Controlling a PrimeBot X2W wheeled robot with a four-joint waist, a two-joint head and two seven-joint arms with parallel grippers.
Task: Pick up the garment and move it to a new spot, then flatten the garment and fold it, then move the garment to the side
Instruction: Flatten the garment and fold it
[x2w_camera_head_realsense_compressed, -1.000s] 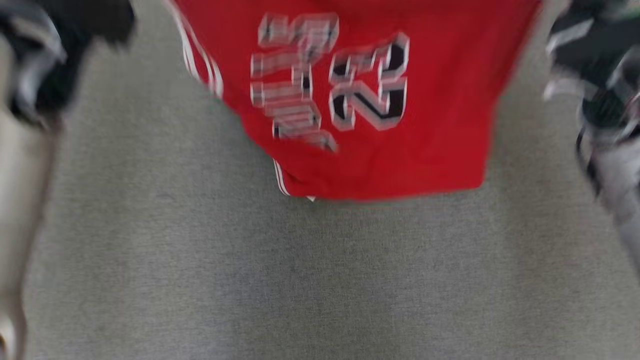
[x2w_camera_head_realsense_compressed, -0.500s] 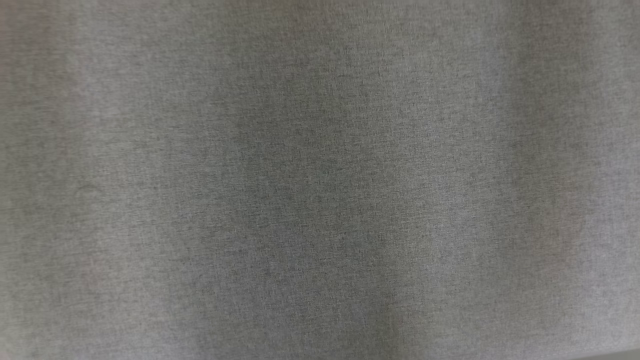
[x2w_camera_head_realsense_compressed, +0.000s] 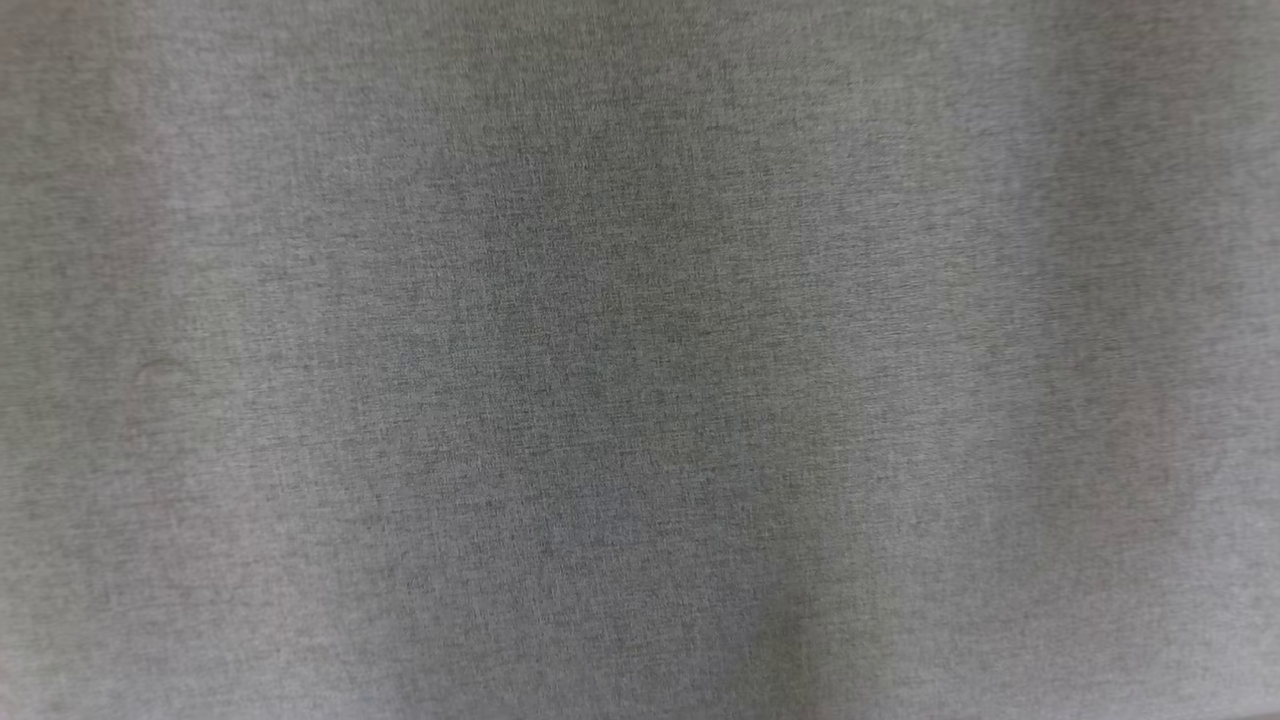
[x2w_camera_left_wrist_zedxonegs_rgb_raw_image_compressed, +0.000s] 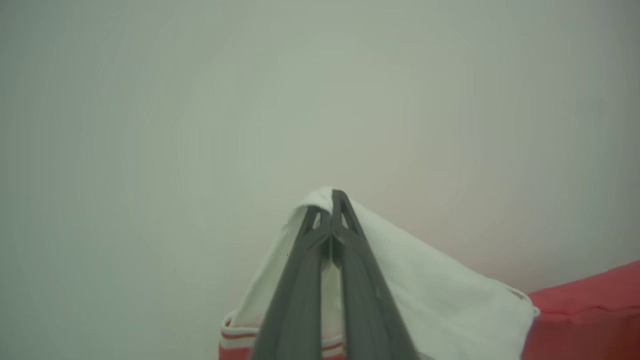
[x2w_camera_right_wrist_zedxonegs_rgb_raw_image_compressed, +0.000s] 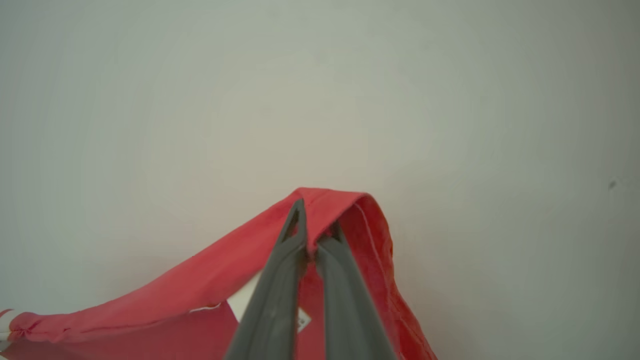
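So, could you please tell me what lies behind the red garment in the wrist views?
A plain pale surface shows behind the garment; whatever the cloth itself covers is hidden.

There is one garment (x2w_camera_right_wrist_zedxonegs_rgb_raw_image_compressed: 200, 280), red with white parts. There are two grippers: the left gripper (x2w_camera_left_wrist_zedxonegs_rgb_raw_image_compressed: 330, 202) and the right gripper (x2w_camera_right_wrist_zedxonegs_rgb_raw_image_compressed: 314, 224). Each has two dark fingers (x2w_camera_left_wrist_zedxonegs_rgb_raw_image_compressed: 300, 300), four together. There is one grey surface (x2w_camera_head_realsense_compressed: 640, 360).

I log: garment (x2w_camera_right_wrist_zedxonegs_rgb_raw_image_compressed: 200, 285) red, w/ white panel & red-white striped trim. Fingers (x2w_camera_left_wrist_zedxonegs_rgb_raw_image_compressed: 295, 300) dark grey. Surface (x2w_camera_head_realsense_compressed: 640, 360) mid grey, fine heathered weave.
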